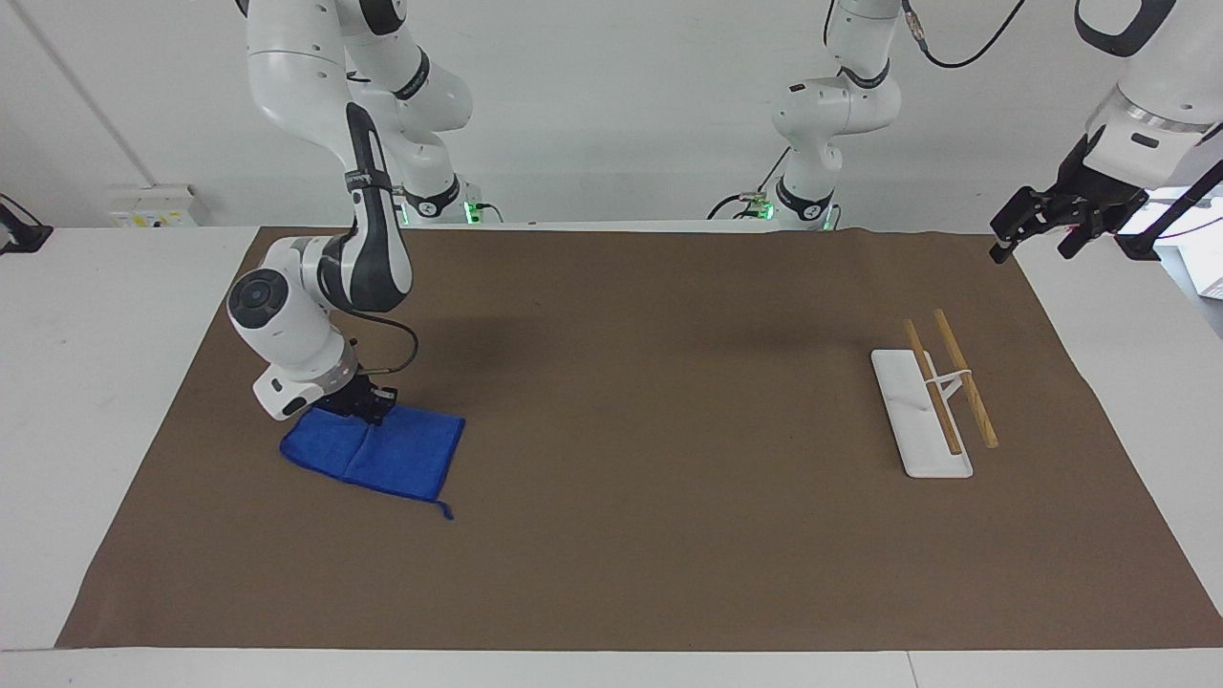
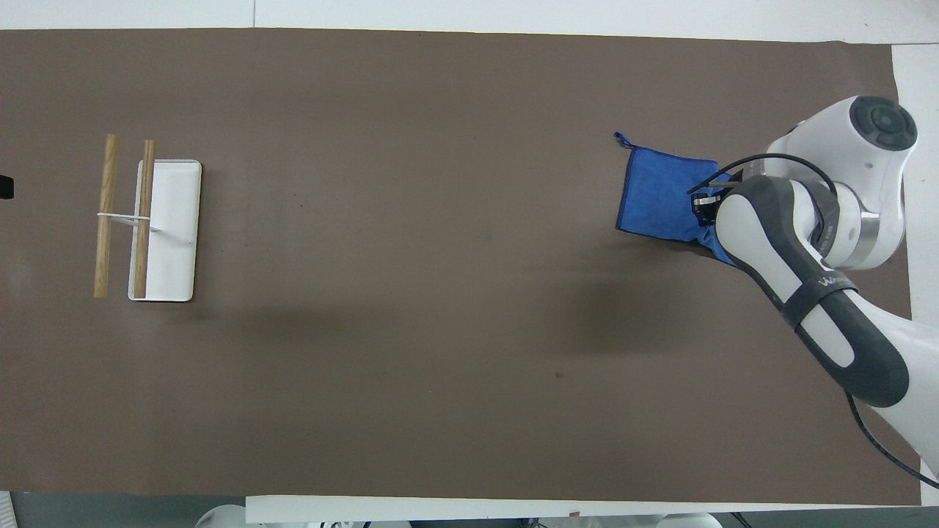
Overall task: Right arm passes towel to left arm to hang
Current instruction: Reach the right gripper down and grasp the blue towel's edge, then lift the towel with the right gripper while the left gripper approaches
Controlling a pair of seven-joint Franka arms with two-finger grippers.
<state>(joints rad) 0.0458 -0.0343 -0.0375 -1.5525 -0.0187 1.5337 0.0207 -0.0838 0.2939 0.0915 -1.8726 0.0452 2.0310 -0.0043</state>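
The blue towel (image 1: 377, 452) (image 2: 660, 194) lies on the brown mat toward the right arm's end of the table, its loop at the corner farthest from the robots. My right gripper (image 1: 368, 409) (image 2: 706, 209) is down on the towel's edge nearest the robots and shut on it; the cloth is bunched up there. A crease runs across the towel from the grip. My left gripper (image 1: 1037, 229) hangs open in the air over the mat's edge at the left arm's end, holding nothing. Only its black tip shows in the overhead view, at the left edge.
A white rack base (image 1: 919, 413) (image 2: 165, 229) with two wooden rails (image 1: 965, 377) (image 2: 106, 213) stands toward the left arm's end. The brown mat (image 1: 650, 478) covers most of the table.
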